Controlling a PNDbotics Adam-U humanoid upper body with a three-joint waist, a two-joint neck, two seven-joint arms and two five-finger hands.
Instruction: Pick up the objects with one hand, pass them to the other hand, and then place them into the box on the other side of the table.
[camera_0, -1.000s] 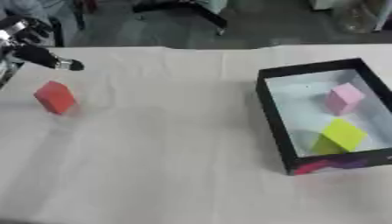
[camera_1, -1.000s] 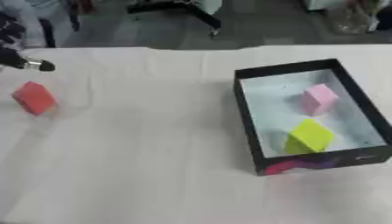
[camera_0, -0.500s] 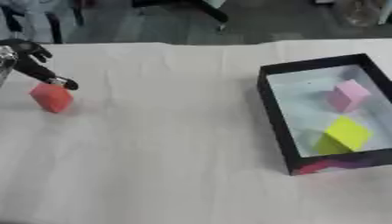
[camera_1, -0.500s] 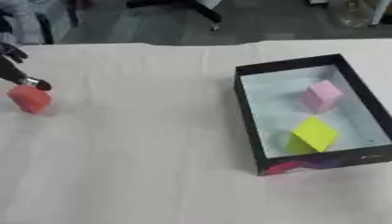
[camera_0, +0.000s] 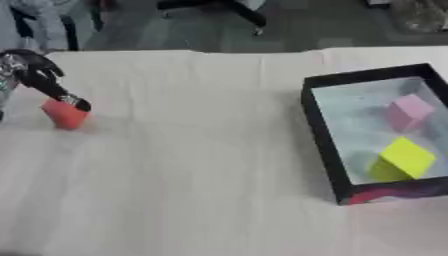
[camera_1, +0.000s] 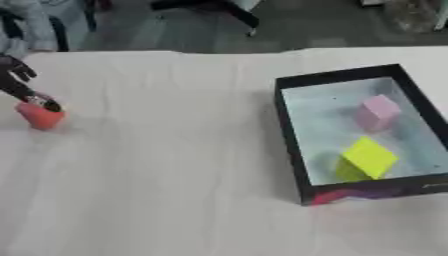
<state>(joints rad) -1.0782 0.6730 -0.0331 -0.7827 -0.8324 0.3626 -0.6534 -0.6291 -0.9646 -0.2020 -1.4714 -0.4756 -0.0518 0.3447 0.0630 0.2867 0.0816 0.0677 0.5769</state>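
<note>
In the left eye view my left hand comes in at the far left edge, black with silver at the wrist. A dark finger reaches down and its tip touches the top of the red block, which sits on the white tablecloth directly under that fingertip. The fingers look spread around the block rather than clamped on it, but I cannot tell for sure whether any of them pinches it. Well away from the hand, across the cloth toward the right, stands the black box with a pale floor. Inside it the pink block lies farther from me and the yellow block nearer, apart from each other.

In the right eye view only the fingers of the left hand show at the left edge, one tip resting on the red block's upper face. The box and its two blocks sit far to the hand's right. My right hand shows in neither view.
</note>
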